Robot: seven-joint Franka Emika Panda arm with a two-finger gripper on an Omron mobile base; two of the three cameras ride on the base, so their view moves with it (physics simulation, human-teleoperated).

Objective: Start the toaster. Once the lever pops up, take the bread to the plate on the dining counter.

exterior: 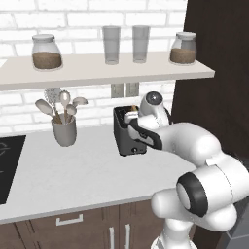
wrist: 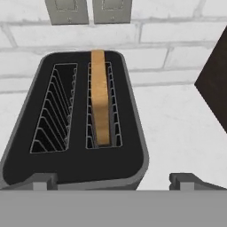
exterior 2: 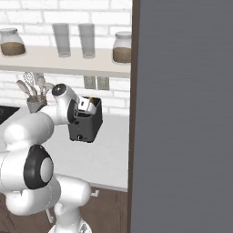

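**Ana:** Dark grey metal first: from the left base view the toaster (exterior: 127, 133) stands on the white worktop (exterior: 73, 175), just right of the utensil crock (exterior: 64, 130), below the shelf (exterior: 97, 70). The arm's wrist hangs over its top, hiding most of it. I can't make out the lever from here.

**Ben:** And from the right base view?

**Ana:** Same toaster (exterior 2: 86, 125), near the wall sockets (exterior 2: 96, 83). A sliver of bread (exterior 2: 90, 100) pokes from the top. The hand sits right above it; the narrow front panel faces us, but the lever is too small to pick out.

**Ben:** Hand view?

**Ana:** Looking straight down the gripper (wrist: 115, 181), its jaws are spread wide, holding nothing. The toaster (wrist: 26, 146) fills the middle, two slots; the bread (wrist: 99, 97) stands upright in the right-hand slot, the left one empty.

**Ben:** So starting it is the step, I'd say.

**Ana:** Agreed. I'd judge the hand should move off the top toward the end panel, find the lever, set one fingertip squarely on it and press straight down, steadily, so the tip doesn't slide off the small tab or shove the toaster along the worktop.
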